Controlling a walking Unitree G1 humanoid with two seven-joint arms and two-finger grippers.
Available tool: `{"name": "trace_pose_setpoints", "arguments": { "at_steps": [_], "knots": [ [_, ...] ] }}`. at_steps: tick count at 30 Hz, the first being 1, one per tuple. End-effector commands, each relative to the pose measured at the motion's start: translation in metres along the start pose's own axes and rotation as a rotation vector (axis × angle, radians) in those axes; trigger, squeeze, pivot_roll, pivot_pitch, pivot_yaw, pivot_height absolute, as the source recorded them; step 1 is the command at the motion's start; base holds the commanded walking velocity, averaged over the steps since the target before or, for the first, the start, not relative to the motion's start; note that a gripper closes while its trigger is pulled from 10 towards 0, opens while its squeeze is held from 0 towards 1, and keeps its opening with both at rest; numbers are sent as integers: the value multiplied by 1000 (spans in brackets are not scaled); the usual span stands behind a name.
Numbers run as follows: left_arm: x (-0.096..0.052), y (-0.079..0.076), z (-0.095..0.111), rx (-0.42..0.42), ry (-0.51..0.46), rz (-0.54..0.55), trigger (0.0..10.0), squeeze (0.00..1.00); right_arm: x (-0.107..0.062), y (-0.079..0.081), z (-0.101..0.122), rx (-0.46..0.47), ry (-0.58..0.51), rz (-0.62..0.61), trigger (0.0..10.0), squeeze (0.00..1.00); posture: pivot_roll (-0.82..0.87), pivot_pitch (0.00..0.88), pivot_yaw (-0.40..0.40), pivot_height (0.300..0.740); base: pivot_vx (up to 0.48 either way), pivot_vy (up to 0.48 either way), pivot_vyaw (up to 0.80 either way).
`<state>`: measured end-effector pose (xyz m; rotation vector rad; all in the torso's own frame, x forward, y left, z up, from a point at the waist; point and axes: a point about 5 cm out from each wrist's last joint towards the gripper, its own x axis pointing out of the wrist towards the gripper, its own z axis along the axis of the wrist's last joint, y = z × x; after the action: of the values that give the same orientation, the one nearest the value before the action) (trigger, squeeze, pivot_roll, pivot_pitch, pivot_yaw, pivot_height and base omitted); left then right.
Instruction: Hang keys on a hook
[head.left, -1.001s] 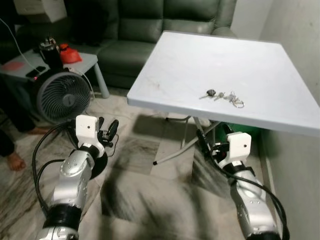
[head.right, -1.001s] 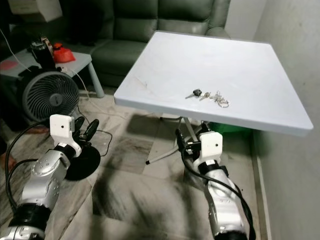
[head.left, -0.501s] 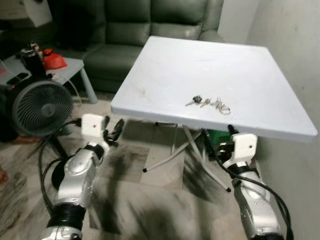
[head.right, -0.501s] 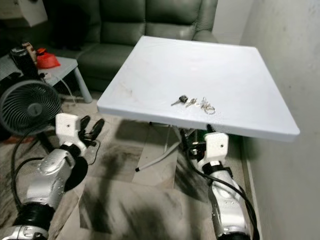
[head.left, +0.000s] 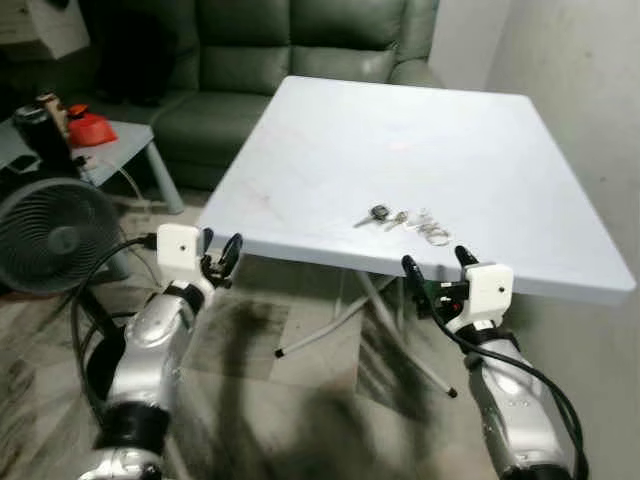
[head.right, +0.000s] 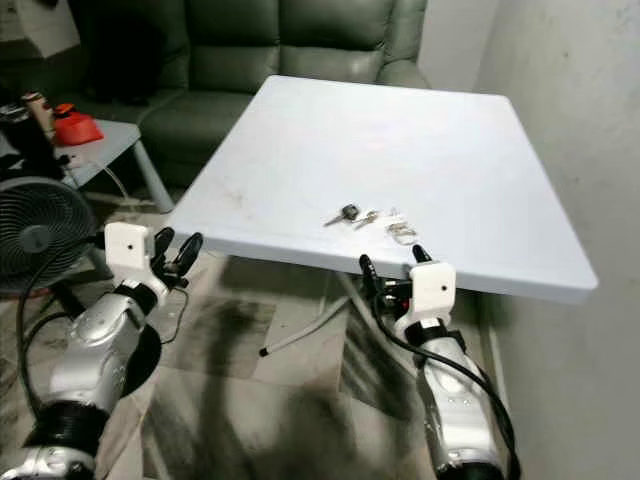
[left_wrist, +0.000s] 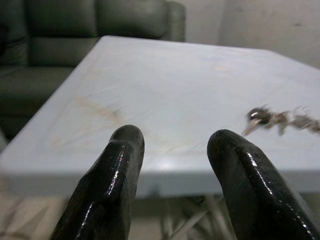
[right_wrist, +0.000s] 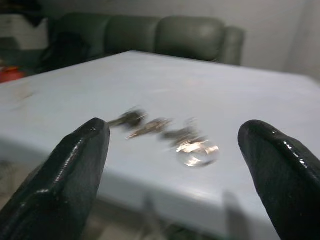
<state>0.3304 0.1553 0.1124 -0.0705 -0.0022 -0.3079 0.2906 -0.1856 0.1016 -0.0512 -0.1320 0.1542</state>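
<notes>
A bunch of keys on a silver ring lies near the front edge of the white folding table. My right gripper is open, above and in front of the table edge, right before the keys. Nothing is between its fingers. My left gripper is open too, level with the table's front left corner, empty. From the left wrist the keys appear off to the side, beyond the fingers.
A green sofa stands behind the table. To the left are a black floor fan and a low side table with a red object. A grey wall runs along the right. Table legs cross below.
The camera has moved closer to the table. The right gripper has risen slightly; it now sits directly before the keys.
</notes>
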Motion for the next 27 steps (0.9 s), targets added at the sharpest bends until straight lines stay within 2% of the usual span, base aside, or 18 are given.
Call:
{"name": "trace_pose_setpoints", "arguments": {
  "at_steps": [1, 27],
  "knots": [
    [-2, 13, 6, 22, -7, 31, 10000, 0, 4, 6, 5, 11, -23, 21, 10000, 0, -137, 14, 0, 740, 326, 0, 0],
    [1, 12, 6, 2, -14, 34, 10000, 0, 7, 5, 6, 8, -27, 27, 10000, 0, -135, 10, -5, 740, 325, 0, 0]
  ]
}}
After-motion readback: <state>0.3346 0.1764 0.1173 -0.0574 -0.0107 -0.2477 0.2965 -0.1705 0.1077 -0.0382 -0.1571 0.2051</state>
